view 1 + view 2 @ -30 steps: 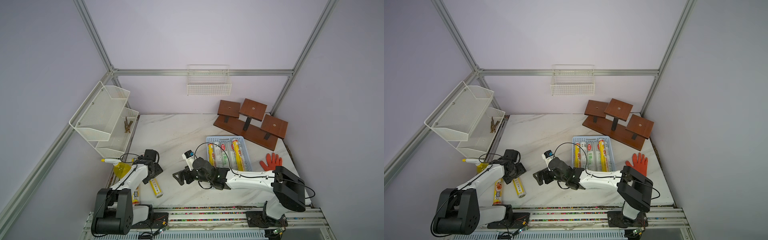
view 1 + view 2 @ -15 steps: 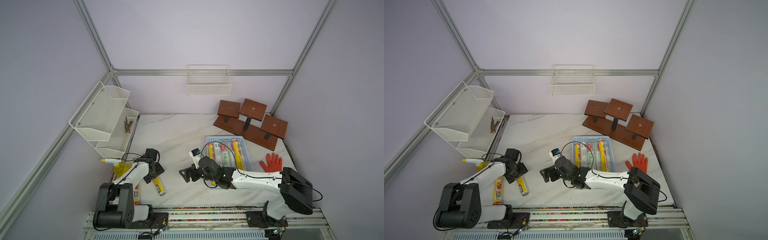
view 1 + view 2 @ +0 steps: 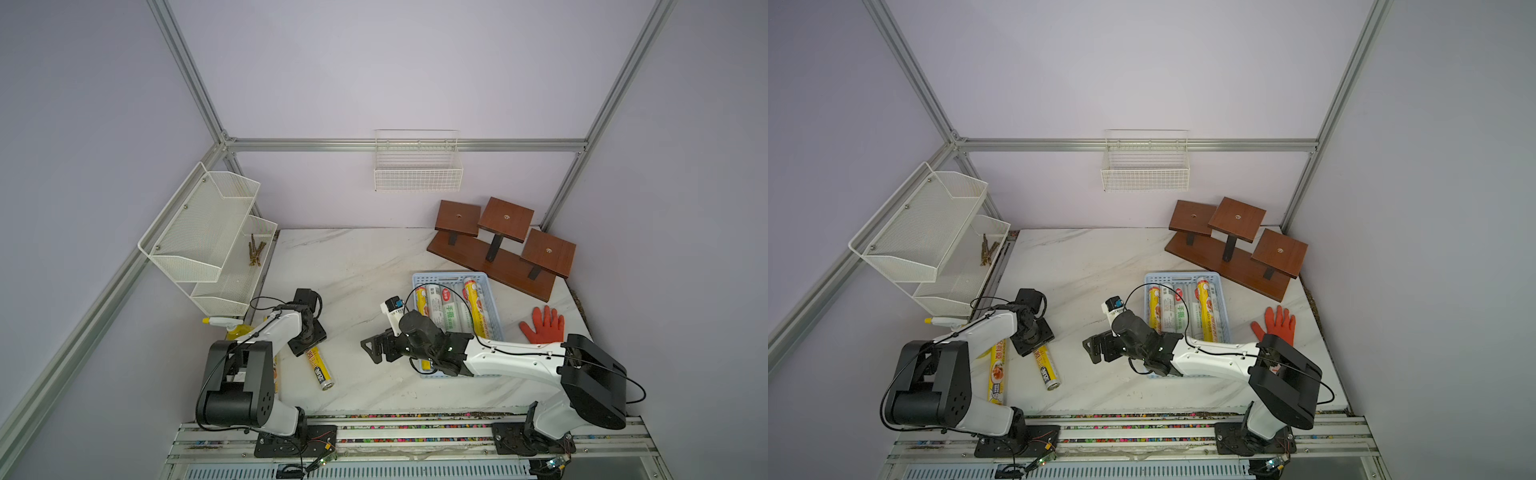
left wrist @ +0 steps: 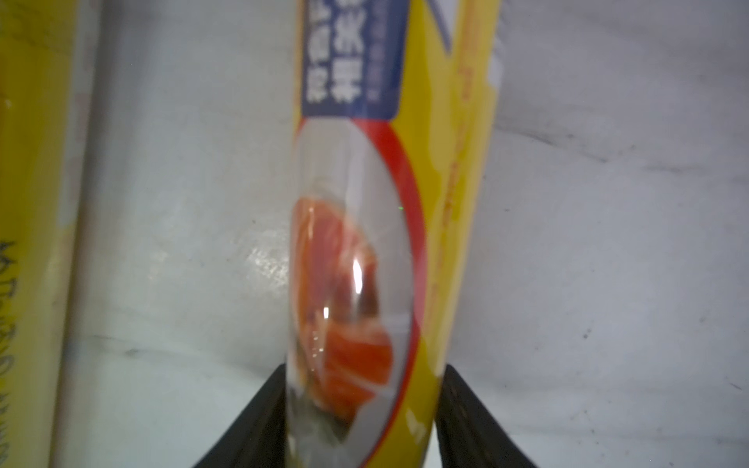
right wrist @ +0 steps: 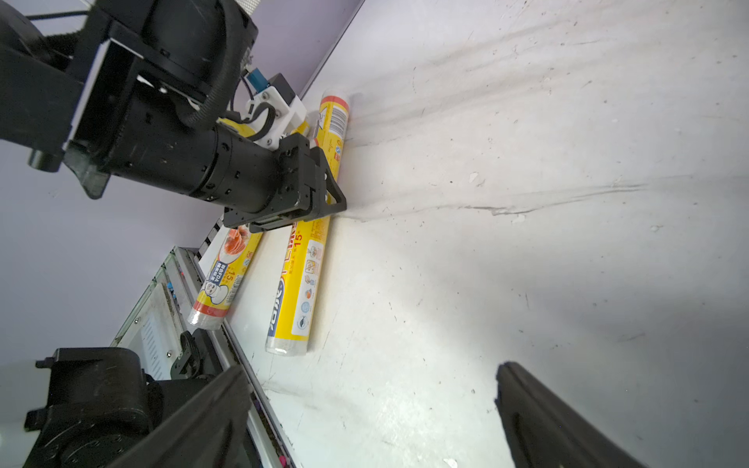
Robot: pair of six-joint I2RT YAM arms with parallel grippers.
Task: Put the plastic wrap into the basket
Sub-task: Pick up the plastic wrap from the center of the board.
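Left gripper (image 4: 364, 370) clamps a yellow plastic wrap roll (image 3: 320, 368) on the table (image 3: 361, 266).
Its fingers (image 4: 251, 425) seem to pinch both sides, though blurred; the right gripper (image 5: 373, 368) gapes, holding nothing; other rolls (image 3: 451, 316) lie in the basket (image 3: 453, 275), close together.

Cut off at the edge, fingers (image 4: 251, 425) of the left hand (image 4: 364, 369) seem to touch the blurred roll (image 4: 389, 162).

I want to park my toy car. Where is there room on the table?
The biggest bare patch of table is at the back, between the white shelf and the wooden stand. It is crowded by the left claw, closed on a yellow roll, and in the blue basket, holding rolls.
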